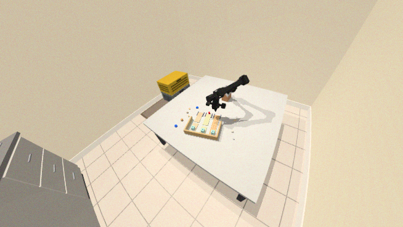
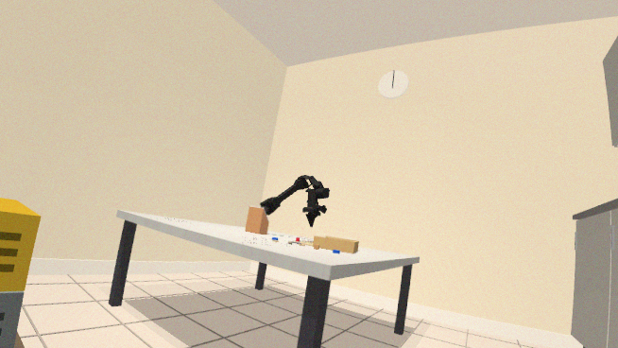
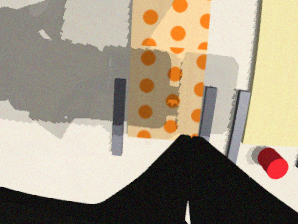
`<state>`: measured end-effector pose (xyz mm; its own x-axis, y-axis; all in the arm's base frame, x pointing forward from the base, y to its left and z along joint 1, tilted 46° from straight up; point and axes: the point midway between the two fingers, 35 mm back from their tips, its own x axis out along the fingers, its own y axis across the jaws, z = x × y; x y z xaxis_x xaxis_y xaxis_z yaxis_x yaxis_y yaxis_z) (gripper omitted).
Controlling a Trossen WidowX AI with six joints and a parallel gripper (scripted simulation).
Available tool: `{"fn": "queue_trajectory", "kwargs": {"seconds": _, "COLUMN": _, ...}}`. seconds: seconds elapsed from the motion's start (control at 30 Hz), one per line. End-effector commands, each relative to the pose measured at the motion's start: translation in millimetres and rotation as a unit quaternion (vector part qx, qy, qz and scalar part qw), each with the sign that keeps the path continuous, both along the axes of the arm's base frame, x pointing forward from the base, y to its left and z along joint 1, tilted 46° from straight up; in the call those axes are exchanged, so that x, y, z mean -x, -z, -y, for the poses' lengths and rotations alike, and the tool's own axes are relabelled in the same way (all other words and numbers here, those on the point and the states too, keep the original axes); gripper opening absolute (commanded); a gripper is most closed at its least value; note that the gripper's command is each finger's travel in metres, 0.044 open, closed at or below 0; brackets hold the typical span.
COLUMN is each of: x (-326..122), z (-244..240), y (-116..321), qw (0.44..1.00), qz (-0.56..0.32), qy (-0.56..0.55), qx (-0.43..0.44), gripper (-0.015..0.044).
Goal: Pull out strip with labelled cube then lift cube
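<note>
My gripper [image 1: 215, 110] [image 2: 311, 225] [image 3: 188, 145] is shut and empty, pointing down above the open-side end of the orange-dotted strip [image 1: 215, 123] [image 3: 162, 37]. That strip runs without a visible gap to its teal cube [image 1: 212, 132]. The pale yellow strip [image 1: 207, 119] [image 3: 275, 75] and the speckled tan strip [image 1: 198, 117] lie beside it, each with a gap before the piece under its cube. Their teal cubes are the middle cube [image 1: 203, 130] and the far-left cube [image 1: 193, 127]. Cube labels are too small to read; the wrist view shows no cube.
A wooden wall [image 1: 200, 134] [image 2: 347, 245] rims the strips on three sides. Grey upright guides [image 3: 119, 117] [image 3: 208, 112] flank the dotted strip's end. A red cylinder [image 1: 209, 113] [image 3: 272, 164] stands near the yellow strip. A brown block [image 1: 226, 98] [image 2: 256, 220] stands by the arm; small blue pieces [image 1: 175, 126] [image 1: 197, 107] lie left.
</note>
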<state>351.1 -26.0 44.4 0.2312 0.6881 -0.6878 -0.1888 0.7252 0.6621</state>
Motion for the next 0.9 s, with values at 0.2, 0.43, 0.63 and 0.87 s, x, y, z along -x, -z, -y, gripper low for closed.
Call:
{"fn": "queue_trajectory", "kwargs": {"seconds": 0.2, "x": 2, "z": -14, "y": 7, "qw": 0.998, "qz": -0.025, "qy": -0.062, "qx": -0.002, "gripper": 0.0}}
{"fn": "queue_trajectory", "kwargs": {"seconds": 0.43, "x": 0, "z": -20, "y": 14, "qw": 0.998, "qz": -0.025, "qy": -0.062, "qx": -0.001, "gripper": 0.0}}
{"fn": "queue_trajectory", "kwargs": {"seconds": 0.63, "x": -2, "z": -27, "y": 21, "qw": 0.998, "qz": -0.025, "qy": -0.062, "qx": -0.001, "gripper": 0.0}}
{"fn": "queue_trajectory", "kwargs": {"seconds": 0.87, "x": -4, "z": -36, "y": 28, "qw": 0.998, "qz": -0.025, "qy": -0.062, "qx": -0.001, "gripper": 0.0}}
